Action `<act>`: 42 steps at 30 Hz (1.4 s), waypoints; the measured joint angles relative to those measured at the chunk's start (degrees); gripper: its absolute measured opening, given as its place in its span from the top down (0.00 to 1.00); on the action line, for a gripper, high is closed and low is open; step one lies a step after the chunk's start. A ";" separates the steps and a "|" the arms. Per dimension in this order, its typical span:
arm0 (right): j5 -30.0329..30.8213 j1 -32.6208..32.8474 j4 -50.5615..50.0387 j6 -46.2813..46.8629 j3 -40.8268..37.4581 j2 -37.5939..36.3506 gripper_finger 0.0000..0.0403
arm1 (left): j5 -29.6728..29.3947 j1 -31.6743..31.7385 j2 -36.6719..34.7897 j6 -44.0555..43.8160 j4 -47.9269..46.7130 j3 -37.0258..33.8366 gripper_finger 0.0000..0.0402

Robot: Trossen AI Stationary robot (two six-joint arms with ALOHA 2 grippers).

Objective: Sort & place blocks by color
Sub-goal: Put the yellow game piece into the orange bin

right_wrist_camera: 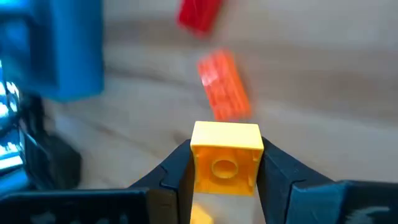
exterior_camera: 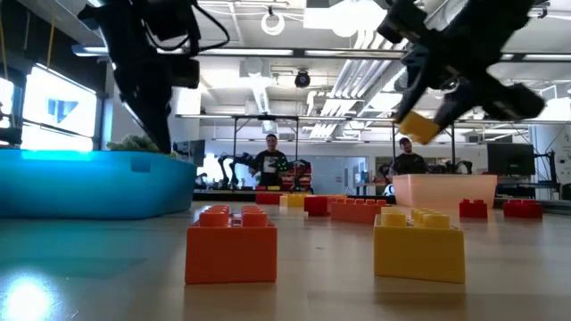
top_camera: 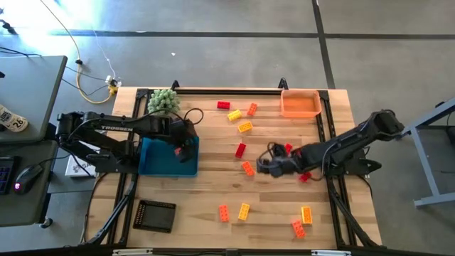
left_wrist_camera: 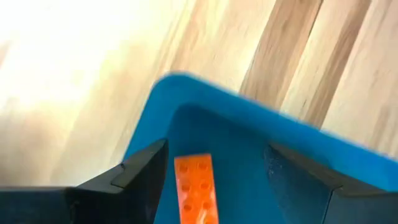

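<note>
Table point(top_camera: 213, 188) of pale wood planks, scattered red, orange and yellow studded plastic bricks point(top_camera: 244, 126) leaving open lanes mid-surface. Left gripper point(top_camera: 186, 147) spread above blue plastic tray point(top_camera: 160, 162) at left edge. Right gripper point(right_wrist_camera: 226, 163) pinching small yellow brick point(right_wrist_camera: 225, 157), lifted centre-right.

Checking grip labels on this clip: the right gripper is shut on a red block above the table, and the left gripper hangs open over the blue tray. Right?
Not quite. The block in the right gripper is yellow, not red; the right wrist view shows it between the fingers. The rest holds: the left gripper hangs open over the blue tray.
</note>
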 joint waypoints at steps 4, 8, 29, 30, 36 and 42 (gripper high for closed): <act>2.62 -5.41 0.01 -5.62 0.02 -2.37 0.73 | -0.01 0.00 0.00 -1.51 3.14 1.60 0.39; 4.48 -10.64 -0.04 -11.69 0.02 -4.61 0.73 | 0.37 0.00 0.00 -1.95 7.99 1.80 0.39; 19.17 -40.38 -0.03 -55.14 0.07 -13.65 0.72 | 1.20 -0.11 0.00 -8.18 15.43 1.78 0.39; 19.16 -41.92 -0.34 -55.79 0.07 -13.37 0.72 | 1.20 -0.11 0.00 -8.80 15.41 1.78 0.39; 13.19 -52.34 -5.14 -57.03 0.07 -10.66 0.72 | 1.35 -0.11 0.00 -12.50 15.00 1.78 0.39; 5.30 -60.57 -7.30 -59.51 0.07 -5.27 0.72 | 5.64 -0.14 0.00 -12.26 14.99 1.78 0.39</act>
